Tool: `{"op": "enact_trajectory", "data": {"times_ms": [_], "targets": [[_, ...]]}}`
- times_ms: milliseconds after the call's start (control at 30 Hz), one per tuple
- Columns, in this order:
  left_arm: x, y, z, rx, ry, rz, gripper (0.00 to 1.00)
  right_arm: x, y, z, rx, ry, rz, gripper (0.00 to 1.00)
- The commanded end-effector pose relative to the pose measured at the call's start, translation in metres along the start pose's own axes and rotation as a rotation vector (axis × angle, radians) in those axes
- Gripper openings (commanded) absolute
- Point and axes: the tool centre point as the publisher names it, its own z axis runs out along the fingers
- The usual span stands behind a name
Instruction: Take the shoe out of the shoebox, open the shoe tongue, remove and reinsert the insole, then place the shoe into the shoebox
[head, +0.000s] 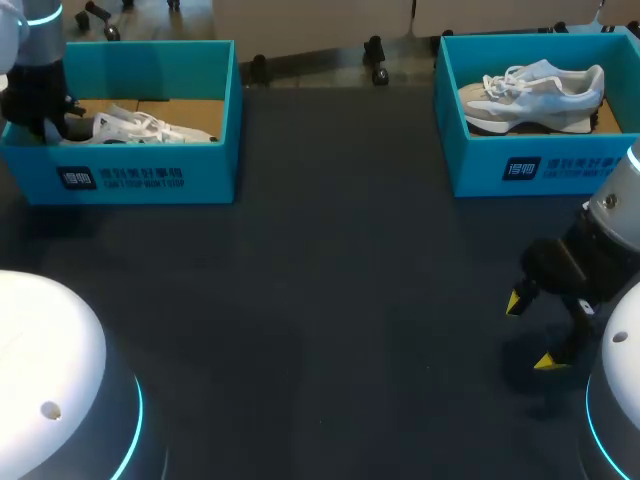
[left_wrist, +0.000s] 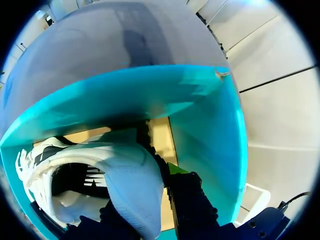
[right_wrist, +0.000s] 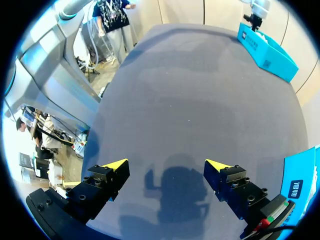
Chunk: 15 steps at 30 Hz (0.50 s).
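One white shoe (head: 140, 127) lies in the blue shoebox (head: 215, 170) at upper left: likely light, soft, best pinched at its stiffer heel. Left gripper (head: 62, 120) sits at that heel; its hold I cannot tell. Right gripper (head: 533, 331), lower right, gapes empty.

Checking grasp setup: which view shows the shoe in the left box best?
Left wrist view: the shoe fills it close up, heel and opening plain, inside the left box. Head view shows only its top over the box wall. Right wrist view shows the left box far off and the right box's edge; shoe hidden.
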Motion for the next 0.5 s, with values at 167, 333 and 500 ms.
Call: {"op": "enact_trajectory", "data": {"times_ms": [167, 333, 500], "targets": [[0.001, 0.001, 0.010, -0.004, -0.021, 0.012, 0.00, 0.001, 0.000, 0.001, 0.002, -0.002, -0.001, 1.00], [-0.002, 0.002, 0.016, -0.002, -0.040, 0.025, 0.00, 0.001, 0.000, 0.001, 0.002, -0.002, -0.001, 1.00], [-0.004, 0.002, 0.020, 0.003, -0.040, 0.031, 0.00, 0.001, 0.000, 0.001, 0.002, -0.002, -0.001, 1.00]]}}
